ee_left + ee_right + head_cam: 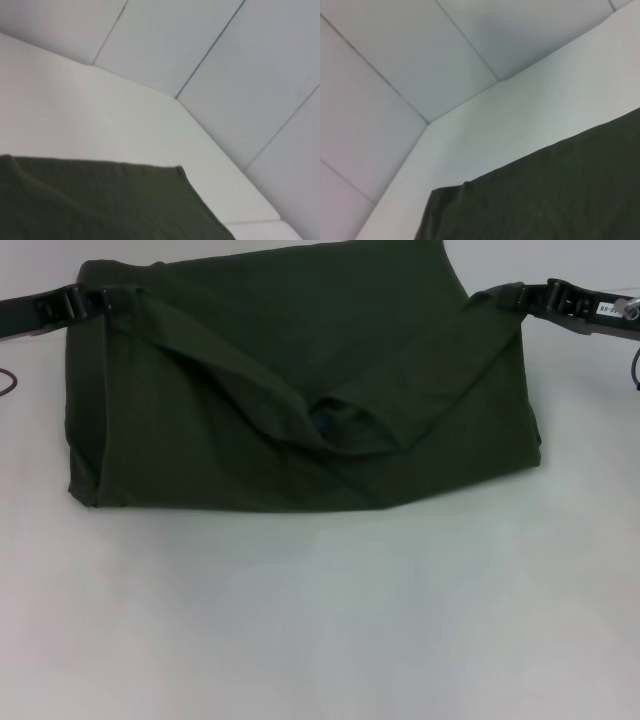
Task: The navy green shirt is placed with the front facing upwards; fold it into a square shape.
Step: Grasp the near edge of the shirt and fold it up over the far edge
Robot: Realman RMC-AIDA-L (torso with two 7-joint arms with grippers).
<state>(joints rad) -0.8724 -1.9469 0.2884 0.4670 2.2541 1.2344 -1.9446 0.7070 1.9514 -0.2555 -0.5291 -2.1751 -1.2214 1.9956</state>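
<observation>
The navy green shirt (300,390) lies on the white table (320,620), folded over itself into a wide, uneven block. Its collar opening with a bit of blue label (323,424) shows near the middle, and no lettering is visible. My left gripper (88,302) is at the shirt's far left corner, shut on the cloth. At the far right corner my right gripper (508,296) is also shut, and the fabric there is drawn into a point. Each wrist view shows a dark cloth edge, the shirt (100,200) in the left one and the shirt (545,195) in the right one.
White table surface stretches in front of the shirt and to both sides. Pale wall panels (210,55) rise behind the table's far edge. A dark cable (8,380) shows at the far left margin.
</observation>
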